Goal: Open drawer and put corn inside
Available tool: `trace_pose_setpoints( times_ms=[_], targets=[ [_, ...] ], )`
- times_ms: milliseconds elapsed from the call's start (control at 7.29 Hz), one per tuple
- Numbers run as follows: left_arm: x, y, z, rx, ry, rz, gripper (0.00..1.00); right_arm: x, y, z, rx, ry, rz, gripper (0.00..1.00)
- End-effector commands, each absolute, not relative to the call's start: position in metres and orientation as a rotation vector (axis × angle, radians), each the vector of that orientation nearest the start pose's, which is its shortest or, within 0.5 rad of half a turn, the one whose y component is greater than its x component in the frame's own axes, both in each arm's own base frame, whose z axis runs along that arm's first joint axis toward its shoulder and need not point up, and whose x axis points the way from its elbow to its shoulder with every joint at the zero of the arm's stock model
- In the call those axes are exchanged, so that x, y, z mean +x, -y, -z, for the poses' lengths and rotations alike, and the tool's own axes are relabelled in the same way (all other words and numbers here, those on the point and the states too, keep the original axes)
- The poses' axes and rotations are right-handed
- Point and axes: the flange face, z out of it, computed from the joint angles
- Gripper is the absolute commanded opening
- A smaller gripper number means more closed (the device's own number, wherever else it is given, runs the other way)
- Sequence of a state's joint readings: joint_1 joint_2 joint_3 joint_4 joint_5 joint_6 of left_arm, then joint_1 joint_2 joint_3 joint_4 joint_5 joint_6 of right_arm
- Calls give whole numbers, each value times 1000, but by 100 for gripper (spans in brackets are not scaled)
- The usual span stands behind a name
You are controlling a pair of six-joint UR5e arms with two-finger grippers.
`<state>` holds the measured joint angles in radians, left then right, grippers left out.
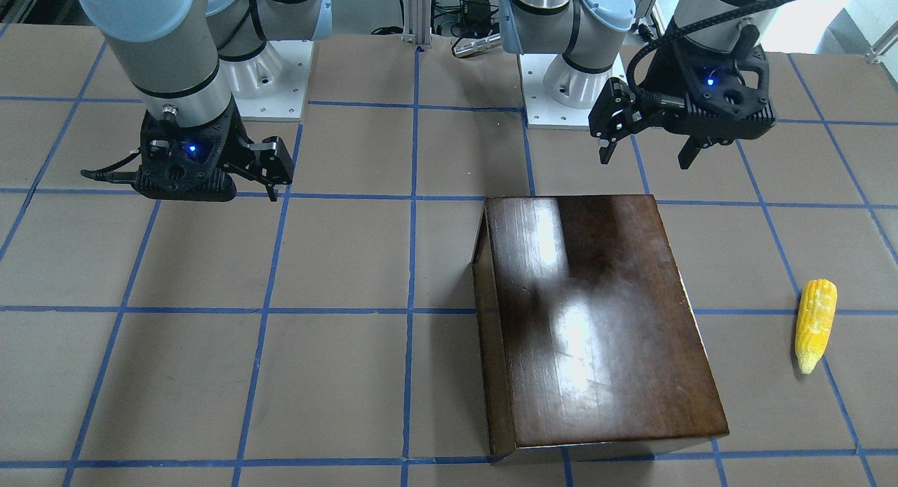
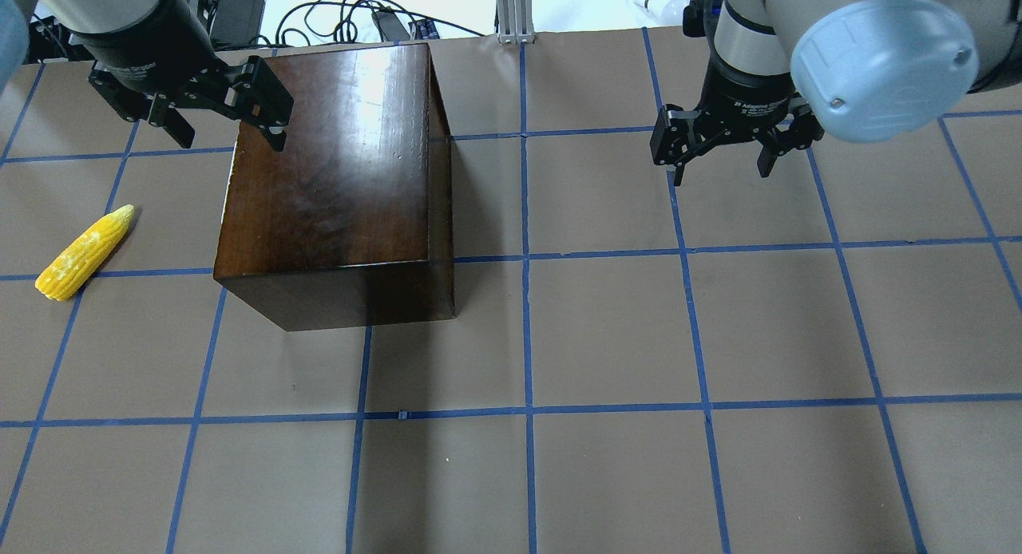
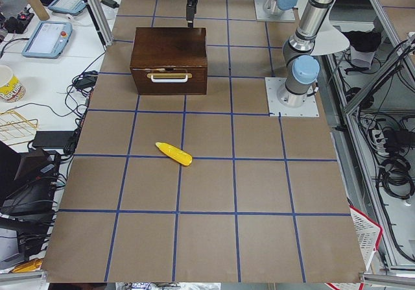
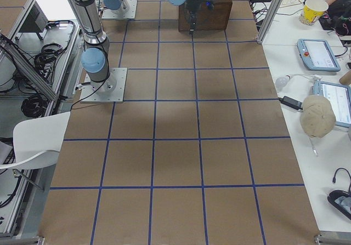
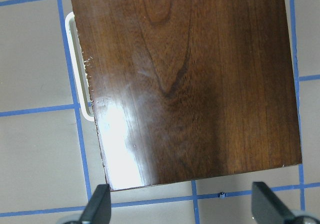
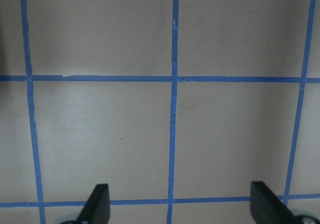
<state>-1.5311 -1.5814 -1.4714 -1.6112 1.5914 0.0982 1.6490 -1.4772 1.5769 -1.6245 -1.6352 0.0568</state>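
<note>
The glossy dark-brown box [image 2: 335, 179] stands on the table's left half. Its drawer [image 3: 168, 81] is shut; the dark front panel with a white handle [image 3: 169, 77] faces the table's left end. The handle also shows in the left wrist view [image 5: 75, 68]. The yellow corn [image 2: 84, 253] lies on the table left of the box, apart from it, and also shows in the front-facing view [image 1: 815, 324]. My left gripper [image 2: 229, 139] is open and empty, hovering over the box's far left corner. My right gripper [image 2: 720, 171] is open and empty above bare table, far right of the box.
The table is brown paper with a blue tape grid [image 2: 527, 259]. The arm bases [image 1: 572, 87] stand at the robot's edge. Cables and a metal post [image 2: 511, 11] sit beyond the far edge. A desk with tablets [image 4: 318, 53] runs along the table's far edge.
</note>
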Motion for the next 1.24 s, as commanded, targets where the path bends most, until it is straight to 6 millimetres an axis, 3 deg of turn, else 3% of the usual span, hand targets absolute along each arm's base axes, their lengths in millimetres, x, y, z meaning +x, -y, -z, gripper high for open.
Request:
trace_pose_setpoints(
  times_ms=[0, 824, 1098],
  targets=[
    [-112, 500, -529, 49, -3116, 72, 100, 168, 513, -443, -37, -3208, -67, 100],
    [-114, 488, -535, 30, -3115, 75, 100, 167, 514, -443, -37, -3210, -64, 100],
    [-114, 492, -528, 52, -3118, 49, 100, 168, 513, -443, -37, -3208, -67, 100]
  ],
)
